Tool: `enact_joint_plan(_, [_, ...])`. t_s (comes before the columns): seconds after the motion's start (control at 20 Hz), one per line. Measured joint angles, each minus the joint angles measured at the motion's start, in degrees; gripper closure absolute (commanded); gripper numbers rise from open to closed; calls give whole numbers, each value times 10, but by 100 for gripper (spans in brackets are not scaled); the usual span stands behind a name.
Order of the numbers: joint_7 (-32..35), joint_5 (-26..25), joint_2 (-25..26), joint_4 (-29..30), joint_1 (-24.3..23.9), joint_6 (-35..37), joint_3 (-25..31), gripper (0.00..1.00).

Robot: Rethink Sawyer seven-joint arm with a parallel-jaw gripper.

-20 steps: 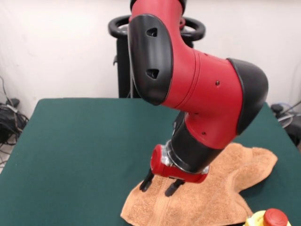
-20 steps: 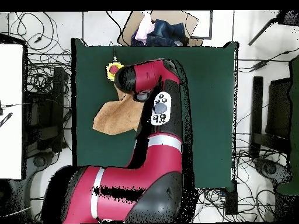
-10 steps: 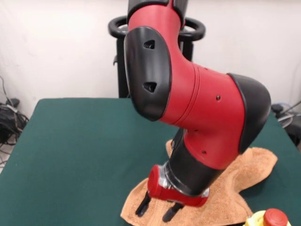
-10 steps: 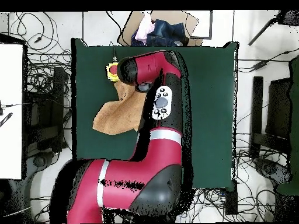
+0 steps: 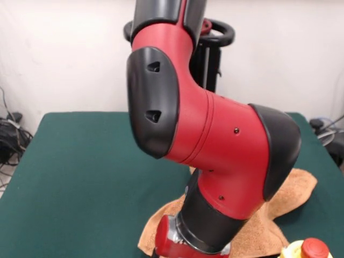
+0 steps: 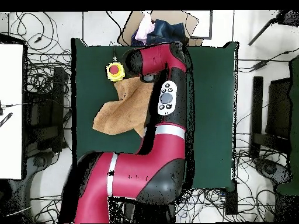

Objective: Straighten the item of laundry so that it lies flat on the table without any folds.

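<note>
The dark green surface (image 6: 216,105) fills the middle of the overhead frame, and the red and black arm (image 5: 209,150) crosses it from the bottom edge up to the top centre, covering much of both views. The orange-tan towel (image 6: 120,111) lies left of centre in the overhead view, its long axis running diagonally from a point at the lower left up toward the upper right under the arm; it looks rumpled, with an uneven outline, not squared flat. In the front view it (image 5: 293,188) shows at the lower right. The gripper is cut off at the front frame's bottom edge; I cannot tell how its jaws stand. A yellow and red button (image 6: 115,70) sits just above the towel. No writing is readable.
</note>
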Motion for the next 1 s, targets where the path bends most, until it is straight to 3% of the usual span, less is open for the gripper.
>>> enact_joint_plan(0.55, [0, 0, -30, 21, -5, 0, 0, 0])
enact_joint_plan(1.0, [0, 0, -91, 81, -2, -7, -5, 0])
